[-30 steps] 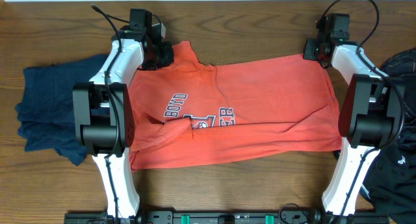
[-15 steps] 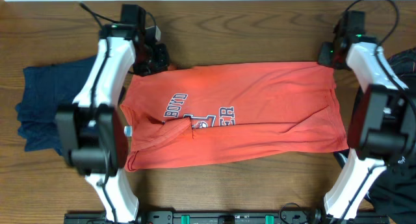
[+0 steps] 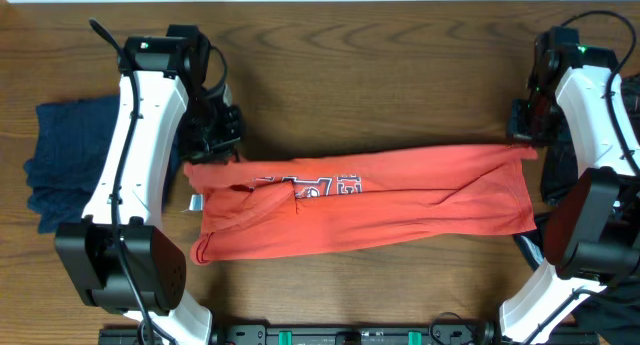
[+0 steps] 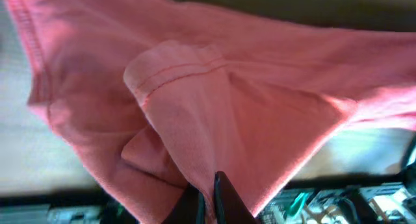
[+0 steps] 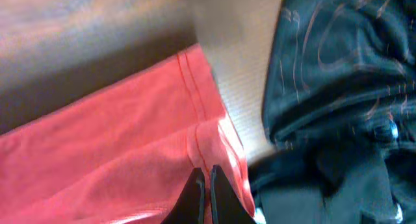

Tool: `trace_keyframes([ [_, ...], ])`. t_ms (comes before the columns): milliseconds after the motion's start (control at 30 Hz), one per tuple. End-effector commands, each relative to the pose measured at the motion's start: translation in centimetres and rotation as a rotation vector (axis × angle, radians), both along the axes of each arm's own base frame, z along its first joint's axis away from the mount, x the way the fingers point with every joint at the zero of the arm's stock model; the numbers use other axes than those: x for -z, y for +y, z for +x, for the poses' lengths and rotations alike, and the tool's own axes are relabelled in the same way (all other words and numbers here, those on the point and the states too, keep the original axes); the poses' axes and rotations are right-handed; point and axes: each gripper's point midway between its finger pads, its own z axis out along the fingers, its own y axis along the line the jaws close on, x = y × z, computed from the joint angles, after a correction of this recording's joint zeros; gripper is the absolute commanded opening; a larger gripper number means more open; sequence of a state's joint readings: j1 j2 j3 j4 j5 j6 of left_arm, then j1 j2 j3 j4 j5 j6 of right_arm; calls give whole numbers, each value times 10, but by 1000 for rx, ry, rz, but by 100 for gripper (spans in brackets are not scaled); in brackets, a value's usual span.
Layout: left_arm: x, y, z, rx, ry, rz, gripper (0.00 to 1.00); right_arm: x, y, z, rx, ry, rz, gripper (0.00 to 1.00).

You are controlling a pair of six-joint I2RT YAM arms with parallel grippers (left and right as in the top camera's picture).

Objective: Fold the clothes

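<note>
The coral-red T-shirt [image 3: 400, 200] lies across the middle of the table, its far half raised and drawn toward the near edge so only part of the chest lettering [image 3: 320, 185] shows. My left gripper [image 3: 212, 155] is shut on the shirt's far left corner; in the left wrist view the fingers [image 4: 224, 201] pinch a hemmed fold of red cloth [image 4: 195, 107]. My right gripper [image 3: 525, 143] is shut on the far right corner, its fingers [image 5: 218, 198] clamped on the stitched hem [image 5: 195, 94].
A navy blue garment [image 3: 60, 175] lies crumpled at the left of the table. Black clothes [image 5: 338, 94] are piled at the right edge, close beside the right arm [image 3: 590, 105]. Both arm bases stand at the near edge.
Both grippers have carried the shirt's far edge toward the near side, lifting it. The far half has come over the chest, hiding much of the lettering.
</note>
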State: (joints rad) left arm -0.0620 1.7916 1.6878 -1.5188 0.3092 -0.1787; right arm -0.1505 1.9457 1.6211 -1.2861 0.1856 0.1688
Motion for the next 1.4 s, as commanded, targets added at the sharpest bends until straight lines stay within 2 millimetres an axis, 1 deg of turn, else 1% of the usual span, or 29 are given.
trace_keyframes([
  [0,10,10,-15,30,61,56,6,-5,-6,-7,9,22,-33,1],
  [133,24,11,-35,36,145,59,6,-6,-4,-18,9,67,-26,1],
  [367,54,13,-67,39,276,64,6,-8,-1,-35,-11,141,-14,1],
  [500,62,14,-83,40,336,67,6,-11,-6,-45,-15,186,-43,1],
  [533,63,14,-86,41,351,68,6,-12,-7,-46,-16,192,-47,8],
  [567,62,15,-89,42,364,69,15,-12,-7,-47,-16,196,-46,22],
  [600,61,15,-92,42,377,70,28,-12,-6,-48,-17,200,-46,26],
  [633,59,15,-95,42,390,70,36,-13,-6,-50,-17,208,-44,29],
  [800,59,15,-94,42,381,70,37,-13,-10,-53,-5,216,-45,35],
  [967,66,14,-81,40,323,67,37,-11,-17,-57,22,221,-36,43],
  [1067,72,13,-69,25,272,69,37,-1,-19,-61,5,231,0,51],
  [1167,74,13,-63,7,246,72,37,16,-8,-62,-30,216,114,55],
  [1233,75,12,-62,7,243,72,37,26,0,-61,-59,199,178,55],
  [1300,76,13,-64,7,248,73,37,33,3,-60,-63,185,207,57],
  [1333,78,13,-65,7,251,73,39,36,3,-61,-61,185,207,60],
  [1367,81,13,-66,7,254,73,43,38,3,-62,-61,186,207,61],
])
